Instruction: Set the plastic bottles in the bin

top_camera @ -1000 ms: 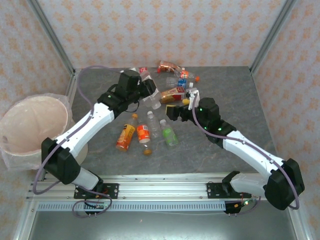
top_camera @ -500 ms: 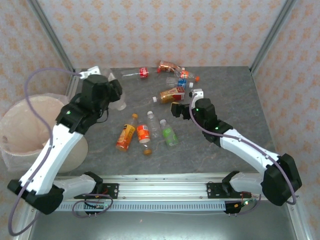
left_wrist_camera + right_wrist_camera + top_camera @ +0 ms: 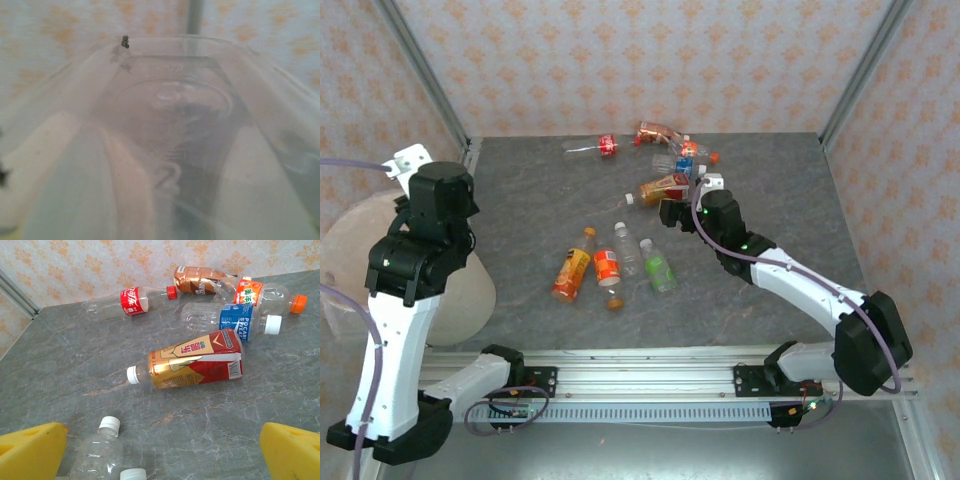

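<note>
My left arm's wrist (image 3: pixel 437 196) hangs over the pale pink-beige bin (image 3: pixel 345 245) at the table's left edge. In the left wrist view a clear plastic bottle (image 3: pixel 175 115) sits blurred right against the camera, and the left gripper is shut on it. My right gripper (image 3: pixel 673 212) is open, its yellow pads (image 3: pixel 30 450) spread wide over bare table. Just beyond it lies a red-and-gold bottle (image 3: pixel 197 360). Further back lie a red-labelled cola bottle (image 3: pixel 132 300), a blue-labelled bottle (image 3: pixel 235 320), an orange-capped bottle (image 3: pixel 265 292) and a brown one (image 3: pixel 200 280).
Mid-table lie an orange bottle (image 3: pixel 570 268), a red-labelled bottle (image 3: pixel 607 265), a clear bottle (image 3: pixel 625 245) and a green one (image 3: pixel 658 268). A metal frame post (image 3: pixel 425 75) rises behind the bin. Patterned walls close the back and sides.
The left arm has swung left from the bottle pile to over the bin, carrying the clear bottle. The right gripper has edged back toward the red-and-gold bottle.
</note>
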Motion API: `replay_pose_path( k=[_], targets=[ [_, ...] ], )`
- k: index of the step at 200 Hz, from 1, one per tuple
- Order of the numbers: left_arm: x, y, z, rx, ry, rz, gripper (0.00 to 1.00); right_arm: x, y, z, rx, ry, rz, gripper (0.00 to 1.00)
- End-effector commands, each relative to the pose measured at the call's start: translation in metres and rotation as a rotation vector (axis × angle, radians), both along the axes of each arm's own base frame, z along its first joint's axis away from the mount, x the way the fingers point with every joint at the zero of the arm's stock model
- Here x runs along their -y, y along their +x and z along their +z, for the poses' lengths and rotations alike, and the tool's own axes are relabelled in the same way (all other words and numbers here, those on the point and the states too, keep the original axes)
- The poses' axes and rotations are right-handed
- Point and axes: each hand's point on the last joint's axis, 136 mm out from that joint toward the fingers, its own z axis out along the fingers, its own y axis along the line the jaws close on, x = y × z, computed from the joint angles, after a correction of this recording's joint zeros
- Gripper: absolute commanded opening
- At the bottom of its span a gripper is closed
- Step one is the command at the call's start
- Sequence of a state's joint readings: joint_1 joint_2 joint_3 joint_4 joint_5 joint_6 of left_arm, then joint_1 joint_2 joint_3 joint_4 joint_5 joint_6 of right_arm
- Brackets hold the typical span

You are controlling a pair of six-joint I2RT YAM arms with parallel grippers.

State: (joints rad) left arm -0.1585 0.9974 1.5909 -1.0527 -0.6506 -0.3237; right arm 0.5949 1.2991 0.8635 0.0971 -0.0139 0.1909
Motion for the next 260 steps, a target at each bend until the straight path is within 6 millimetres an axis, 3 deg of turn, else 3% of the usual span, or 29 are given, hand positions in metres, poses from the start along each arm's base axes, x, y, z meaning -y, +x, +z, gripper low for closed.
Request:
replay_pose_path(
  k=[1,42,109,147,160,183,207,229,260],
  targets=[
    [-0.038,-0.032,0.000,-0.102,0.087,0.176,0.50,0.001,0.004,0.010,0.014,0.013,-0.028,0.99],
    [-0.070,-0.047,-0.042,-0.204,-0.044,0.269,0.50,0.003,0.003,0.007,0.006,-0.001,-0.030,0.99],
    [-0.110,-0.052,-0.123,-0.273,-0.315,0.367,0.53,0.008,0.000,0.005,0.000,-0.019,-0.041,0.99],
    [-0.119,-0.045,-0.154,-0.329,-0.407,0.399,0.62,0.010,-0.002,-0.001,-0.011,-0.024,-0.049,0.99],
    [-0.123,-0.046,-0.162,-0.353,-0.423,0.422,0.69,0.011,-0.002,-0.001,-0.011,-0.024,-0.050,0.99],
    [-0.124,-0.042,-0.164,-0.345,-0.452,0.432,0.79,0.011,-0.002,-0.001,-0.012,-0.027,-0.050,0.99],
    [-0.113,-0.034,-0.151,-0.285,-0.504,0.382,0.83,0.011,-0.001,-0.003,-0.018,-0.026,-0.055,0.99],
    [-0.085,-0.019,-0.127,-0.152,-0.587,0.242,0.87,0.009,-0.006,-0.009,-0.045,-0.021,-0.034,0.99],
    [-0.041,-0.001,-0.092,0.031,-0.680,0.040,0.92,0.005,-0.020,-0.034,-0.128,-0.053,0.028,0.99]
  ],
)
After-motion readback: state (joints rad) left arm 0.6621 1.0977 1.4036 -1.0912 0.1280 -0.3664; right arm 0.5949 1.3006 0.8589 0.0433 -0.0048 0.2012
